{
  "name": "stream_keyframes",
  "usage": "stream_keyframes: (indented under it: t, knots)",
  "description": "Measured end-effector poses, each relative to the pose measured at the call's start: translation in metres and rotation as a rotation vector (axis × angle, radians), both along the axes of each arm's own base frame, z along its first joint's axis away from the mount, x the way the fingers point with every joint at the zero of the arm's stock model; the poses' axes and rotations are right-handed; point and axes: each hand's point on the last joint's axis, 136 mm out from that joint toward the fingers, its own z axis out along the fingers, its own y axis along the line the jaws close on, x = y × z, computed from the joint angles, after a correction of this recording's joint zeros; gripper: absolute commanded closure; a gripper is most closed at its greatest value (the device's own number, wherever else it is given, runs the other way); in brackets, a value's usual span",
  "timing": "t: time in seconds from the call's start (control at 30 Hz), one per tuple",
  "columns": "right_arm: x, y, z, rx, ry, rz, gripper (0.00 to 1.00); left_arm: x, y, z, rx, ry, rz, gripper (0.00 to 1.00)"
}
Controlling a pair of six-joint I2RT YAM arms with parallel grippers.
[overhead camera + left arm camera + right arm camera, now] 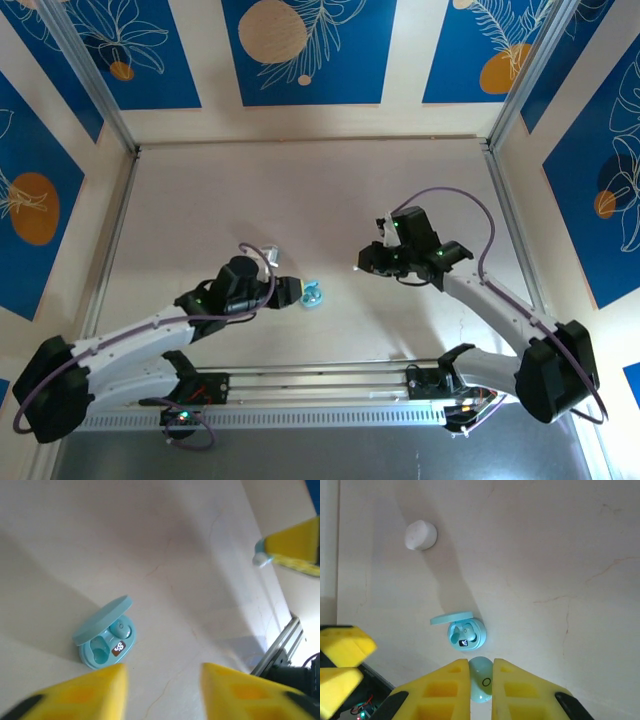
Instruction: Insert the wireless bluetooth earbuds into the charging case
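Note:
A pale blue charging case (105, 640) lies on the table with its lid up. One pale blue earbud (121, 628) sits in its right socket and the socket beside it is bare. My left gripper (162, 692) hovers just short of the case (313, 295), open, with nothing between its yellow fingers. My right gripper (481, 677) is shut on a second pale blue earbud (482, 684), held above the table a little short of the open case (466, 632). From the left wrist view, that bud (260, 559) shows at the tips of the right gripper's fingers (295, 547).
A closed white case (421, 535) lies beyond the blue one, further from the right gripper. Pale walls enclose the table (300, 200) on three sides, and a metal rail (320, 385) runs along the near edge between the arm bases.

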Motion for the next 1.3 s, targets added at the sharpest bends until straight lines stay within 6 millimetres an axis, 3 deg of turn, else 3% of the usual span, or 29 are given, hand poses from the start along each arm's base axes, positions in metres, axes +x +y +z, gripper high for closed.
stream_keyframes:
  t: [0.27,0.67,0.77,1.0,1.13,1.3]
  knots:
    - [-0.029,-0.005,0.009,0.006,-0.008,0.023,0.87,0.002,0.009,0.053,0.038,-0.178,-0.039,0.00]
    - [-0.052,0.005,0.009,-0.010,0.010,0.061,0.87,0.012,0.018,0.083,0.061,-0.427,-0.030,0.00]
    - [-0.055,0.009,0.004,-0.025,0.029,0.073,0.88,0.019,0.022,0.077,0.079,-0.470,0.002,0.00]
    - [-0.062,0.021,-0.014,-0.074,0.073,0.105,0.88,0.025,0.039,0.040,0.175,-0.483,0.061,0.00]
    - [-0.066,0.031,-0.022,-0.094,0.089,0.127,0.88,0.032,0.041,0.037,0.181,-0.492,0.091,0.00]
    - [-0.071,0.043,-0.031,-0.129,0.108,0.151,0.88,0.042,0.042,0.015,0.218,-0.450,0.110,0.00]
